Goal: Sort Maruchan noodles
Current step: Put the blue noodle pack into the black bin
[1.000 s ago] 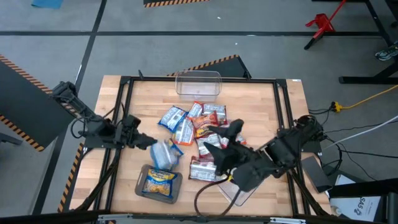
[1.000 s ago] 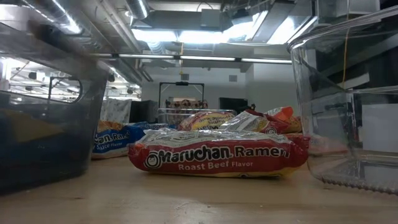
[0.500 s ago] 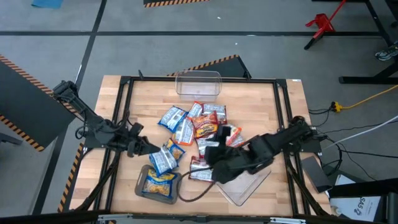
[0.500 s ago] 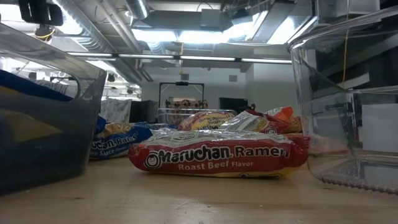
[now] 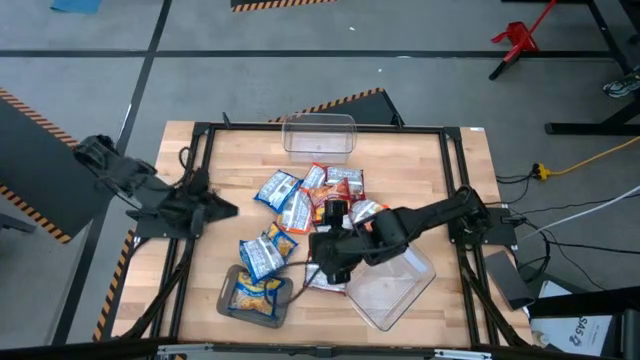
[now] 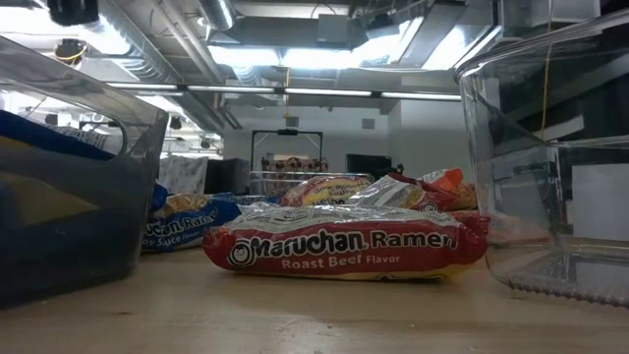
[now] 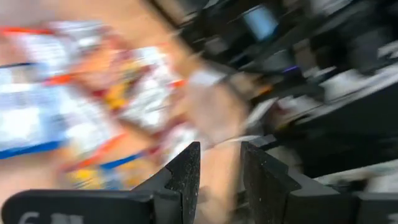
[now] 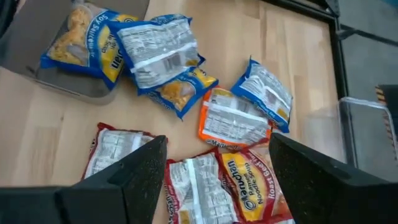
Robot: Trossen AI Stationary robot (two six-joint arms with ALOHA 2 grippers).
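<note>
Maruchan noodle packets point(image 5: 312, 198): a loose heap in the middle of the wooden table point(image 5: 450, 170), blue-and-yellow, orange-red and red-and-white wrappers mixed.
- One blue-and-yellow packet point(image 5: 255, 295) lies in the grey tray point(image 5: 226, 297) at the near left of the heap; a second blue packet point(image 5: 260, 257) rests partly over the tray's far rim.
- In the low view a red "Roast Beef Flavor" packet point(image 6: 346, 248) lies flat on the wood, between the tray wall and a clear tub wall.

Clear tubs: one point(image 5: 319, 135) at the table's far edge, nothing visible inside it; another point(image 5: 392, 292) at near right, beside the heap.

Left gripper point(image 5: 226, 210): near the table's left edge, clear of the heap. Its wrist view shows the two fingers point(image 7: 188, 176) a narrow gap apart with nothing between them.

Right gripper point(image 5: 325, 262): reaching across over the near side of the heap, beside the near tub. Fingers point(image 8: 144, 167) stand wide apart above the red-and-white packets, holding nothing.
</note>
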